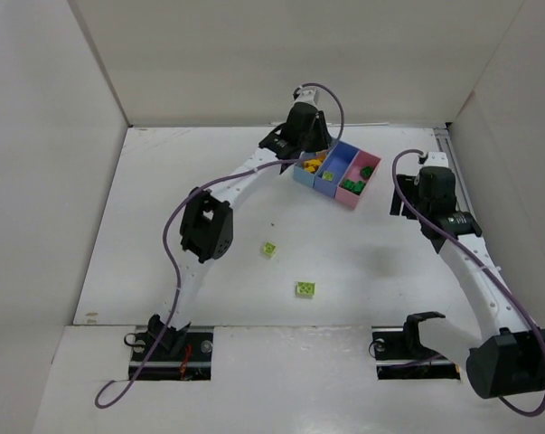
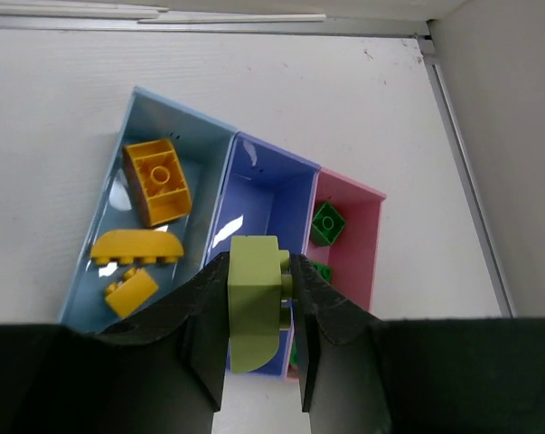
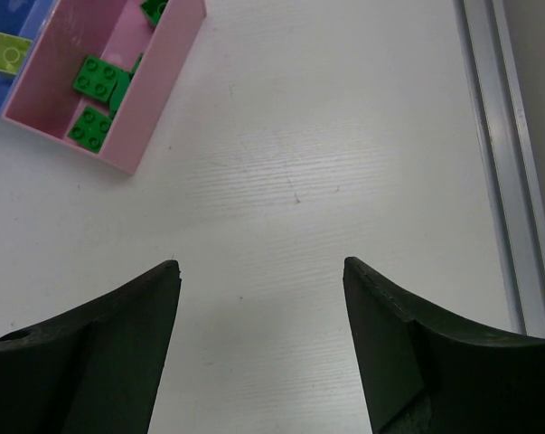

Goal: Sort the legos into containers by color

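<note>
A pale lime brick, judged light, stiff and smooth, is held by its studded top and underside in the narrow left pincer above the darker blue bin near the desk's far edge, while the right pincer is seen wide and empty

Left wrist: near ends of dk blue bin & pink bin hidden behind fingers and lime brick. Right wrist: pink bin cut by top edge, dk blue bin mostly out of frame. Top view: bricks in bins too small to count.
</note>
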Controlling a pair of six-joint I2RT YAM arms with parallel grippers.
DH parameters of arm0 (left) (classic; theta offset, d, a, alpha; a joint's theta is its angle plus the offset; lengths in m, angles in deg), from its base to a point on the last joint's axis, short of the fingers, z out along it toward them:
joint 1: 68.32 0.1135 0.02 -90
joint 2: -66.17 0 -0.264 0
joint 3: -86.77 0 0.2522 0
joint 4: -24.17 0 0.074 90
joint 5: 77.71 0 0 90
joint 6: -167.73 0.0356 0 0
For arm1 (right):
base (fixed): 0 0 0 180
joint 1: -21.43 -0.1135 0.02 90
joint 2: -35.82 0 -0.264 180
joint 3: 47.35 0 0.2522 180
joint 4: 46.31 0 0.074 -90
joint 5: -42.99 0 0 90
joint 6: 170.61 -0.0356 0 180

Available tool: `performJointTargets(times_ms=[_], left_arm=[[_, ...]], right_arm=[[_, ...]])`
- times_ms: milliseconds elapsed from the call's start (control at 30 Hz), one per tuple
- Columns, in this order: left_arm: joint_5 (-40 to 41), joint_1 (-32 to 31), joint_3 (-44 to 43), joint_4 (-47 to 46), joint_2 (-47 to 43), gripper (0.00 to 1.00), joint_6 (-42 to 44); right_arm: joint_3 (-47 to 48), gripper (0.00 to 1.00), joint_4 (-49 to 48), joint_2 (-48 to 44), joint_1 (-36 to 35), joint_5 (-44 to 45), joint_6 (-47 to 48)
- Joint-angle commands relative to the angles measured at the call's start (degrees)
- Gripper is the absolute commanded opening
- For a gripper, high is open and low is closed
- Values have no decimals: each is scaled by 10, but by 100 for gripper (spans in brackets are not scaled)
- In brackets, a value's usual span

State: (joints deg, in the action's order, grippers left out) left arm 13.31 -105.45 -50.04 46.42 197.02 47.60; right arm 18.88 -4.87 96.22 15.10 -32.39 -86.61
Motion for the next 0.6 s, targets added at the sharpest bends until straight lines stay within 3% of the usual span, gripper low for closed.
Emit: performJointTargets(times_ms=[0, 367, 433, 500, 567], left_arm=[[-56, -2, -86, -25, 47, 23, 39], [-82, -8, -105, -84, 102, 27, 22], [-82, -8, -105, -78, 102, 51, 16], [-82, -13, -99, -72, 95, 61, 23], [-82, -13, -93, -66, 85, 63, 29]], right_arm=[[-3, 78, 0, -21, 4, 13, -20], [-16, 78, 17, -38, 9, 1, -36], [-16, 78, 17, -43, 9, 1, -36], [-21, 78, 17, -49, 9, -17, -29], [-21, 78, 17, -55, 9, -31, -14]])
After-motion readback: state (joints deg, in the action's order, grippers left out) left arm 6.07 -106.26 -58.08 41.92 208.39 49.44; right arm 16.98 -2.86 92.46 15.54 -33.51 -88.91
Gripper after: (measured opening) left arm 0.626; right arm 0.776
